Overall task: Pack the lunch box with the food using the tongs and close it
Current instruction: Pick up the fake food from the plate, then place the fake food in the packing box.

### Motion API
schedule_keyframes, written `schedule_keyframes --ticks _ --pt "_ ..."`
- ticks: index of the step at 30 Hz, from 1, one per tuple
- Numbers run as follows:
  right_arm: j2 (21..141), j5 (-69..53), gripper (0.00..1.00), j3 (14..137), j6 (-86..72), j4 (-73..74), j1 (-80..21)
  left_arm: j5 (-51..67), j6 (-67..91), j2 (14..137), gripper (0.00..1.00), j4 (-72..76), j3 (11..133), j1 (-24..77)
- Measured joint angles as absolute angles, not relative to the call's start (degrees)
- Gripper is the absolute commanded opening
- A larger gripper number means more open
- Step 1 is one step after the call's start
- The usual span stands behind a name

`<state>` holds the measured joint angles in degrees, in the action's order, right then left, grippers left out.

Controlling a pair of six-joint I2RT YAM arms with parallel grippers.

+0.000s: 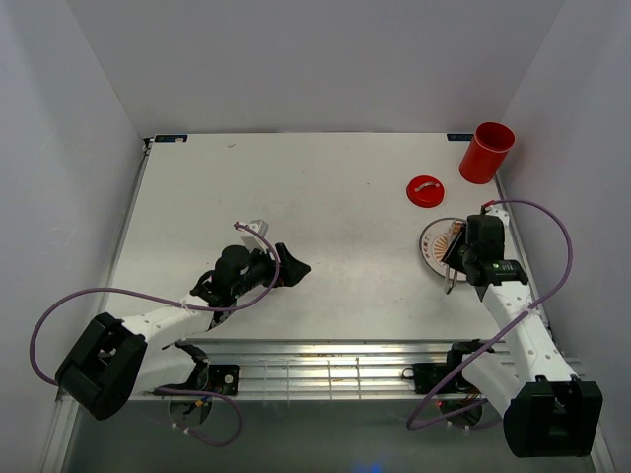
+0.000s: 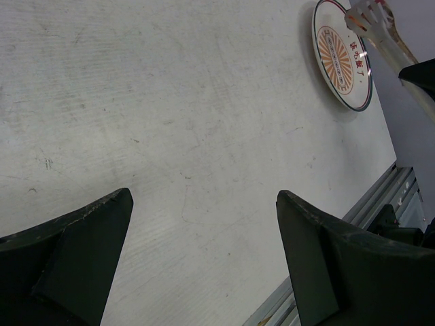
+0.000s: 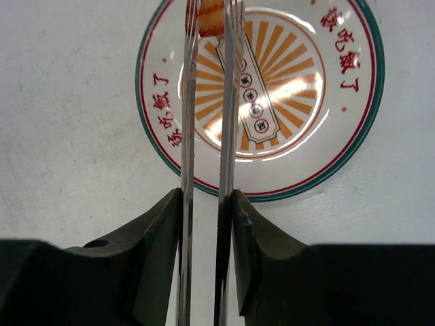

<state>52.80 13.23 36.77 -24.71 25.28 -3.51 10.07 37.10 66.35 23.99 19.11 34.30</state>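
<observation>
**Tongs closed on a piece of food at the plate**

On your table, the left gripper gaped wide near the middle, holding nothing. The lunch box stood upright in the far right corner. Its lid lay flat just left of it. Nearer sat the plate. Your right gripper squeezed the tongs, and their tips pinched one piece of food at the plate.

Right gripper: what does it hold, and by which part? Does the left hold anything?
The right gripper holds the tongs, squeezing both arms partway along; their tips pinch a food piece. The left gripper holds nothing.
</observation>
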Motion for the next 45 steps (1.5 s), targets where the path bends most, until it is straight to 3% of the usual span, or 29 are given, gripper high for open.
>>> schedule_keyframes --ticks 6,14,28,45 --pt "56.86 16.16 0.38 49.10 -22.09 27.11 -3.33 10.07 37.08 66.35 0.97 23.97 19.11 34.30" --pt "71.61 19.64 0.38 71.88 -17.61 22.92 1.04 10.33 37.17 67.22 0.97 23.94 19.11 34.30" --pt "99.31 11.97 0.37 87.70 -17.85 14.92 11.62 11.64 37.56 67.20 0.97 23.53 19.16 34.30" --pt "105.93 6.87 0.42 92.05 -17.78 11.51 11.66 12.93 37.76 68.12 0.97 23.51 19.66 34.30"
